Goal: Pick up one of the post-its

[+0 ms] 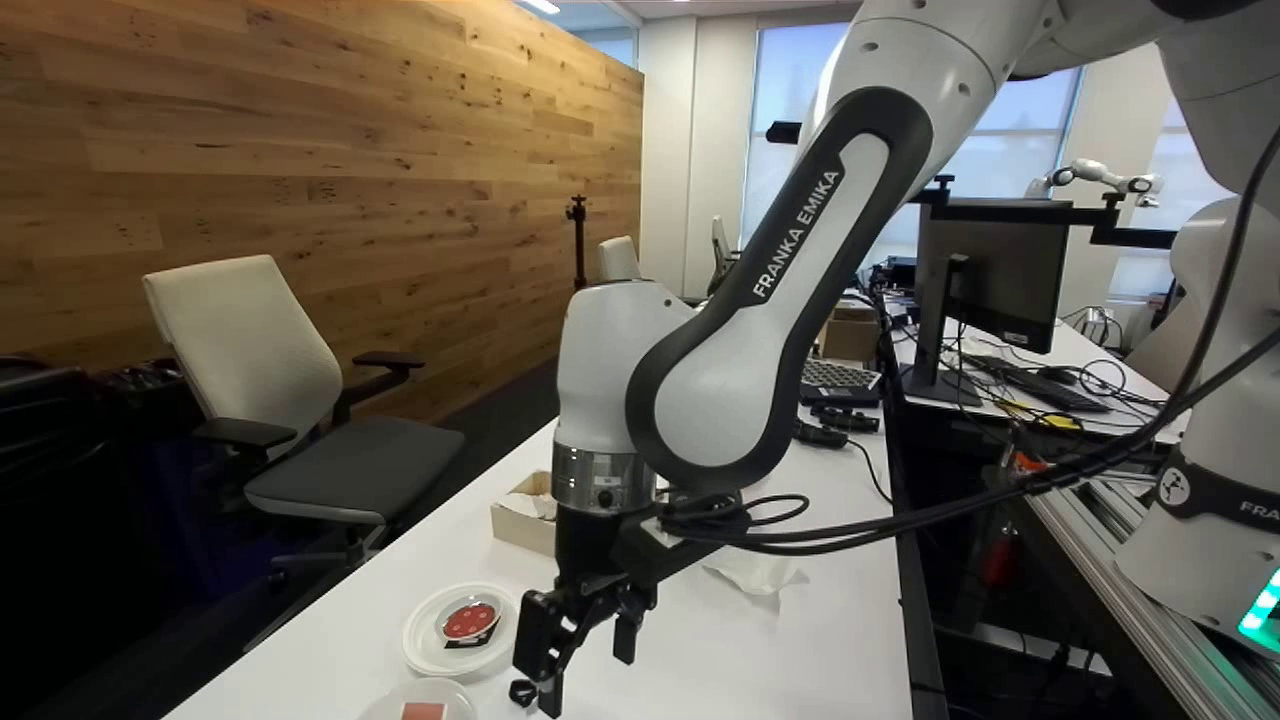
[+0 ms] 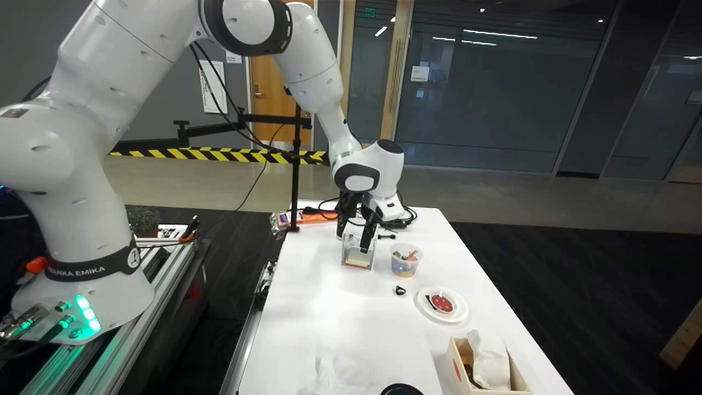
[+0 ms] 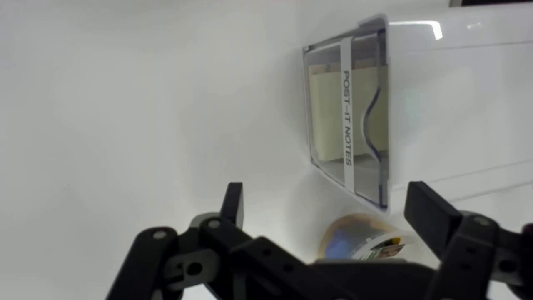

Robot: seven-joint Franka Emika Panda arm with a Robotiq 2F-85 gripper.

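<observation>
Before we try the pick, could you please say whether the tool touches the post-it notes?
Apart. In the wrist view, a visible gap separates the tool from the post-it notes inside their box.

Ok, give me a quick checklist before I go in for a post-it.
1. Gripper open, nothing held: ok.
2. Post-it notes visible in the wrist view: ok.
3. Gripper around the notes: not ok; they sit inside the labelled box.
4. Way in through the box's front: cannot tell.
5. Plastic cup upright beside the box: ok.
6. Gripper's path clear of that cup: cannot tell.
</observation>
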